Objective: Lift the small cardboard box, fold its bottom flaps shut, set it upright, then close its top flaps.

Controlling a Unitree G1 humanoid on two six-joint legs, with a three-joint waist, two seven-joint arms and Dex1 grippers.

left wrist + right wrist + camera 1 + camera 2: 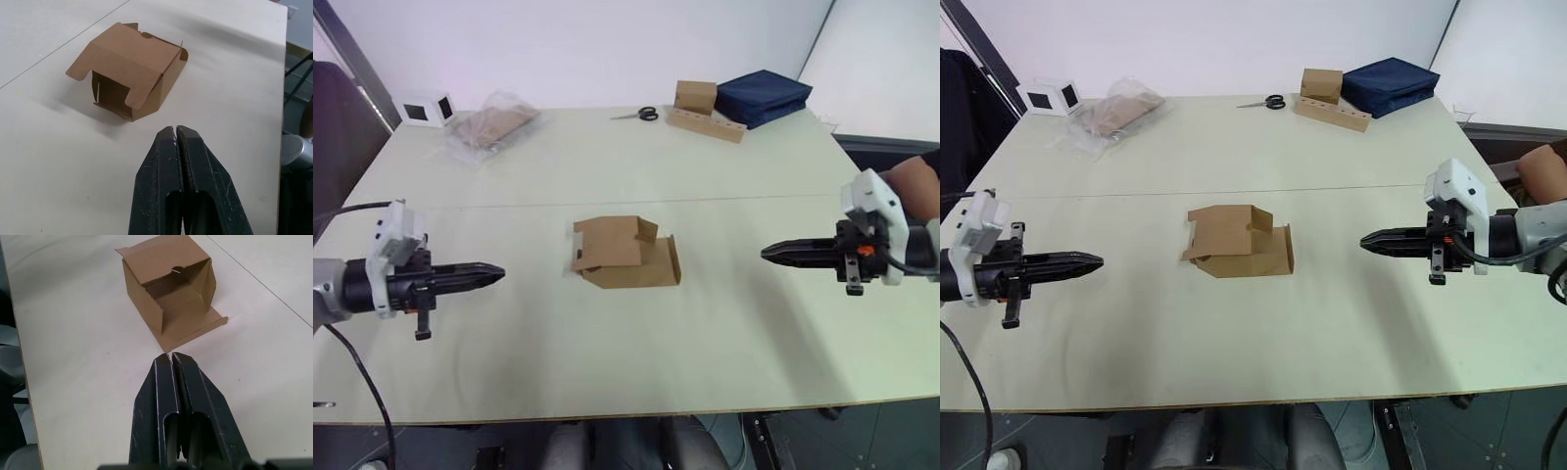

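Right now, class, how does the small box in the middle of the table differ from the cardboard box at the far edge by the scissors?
The small cardboard box lies on its side, flaps open; the far box stands upright and looks closed. The small one lies alone mid-table; the far one sits on a long cardboard strip beside a navy bag. Both are plain brown cardboard.

A bare, lab-like test room: plain white walls (pixel 587 44) with no decoration, and a wide pale worktable (pixel 607 157) made of two tops joined at a seam. Along its far edge lie loose work supplies: scissors (pixel 637 115), a clear bag of cardboard pieces (pixel 492 125), a folded navy cloth (pixel 765 96) and a small white device (pixel 426 108)
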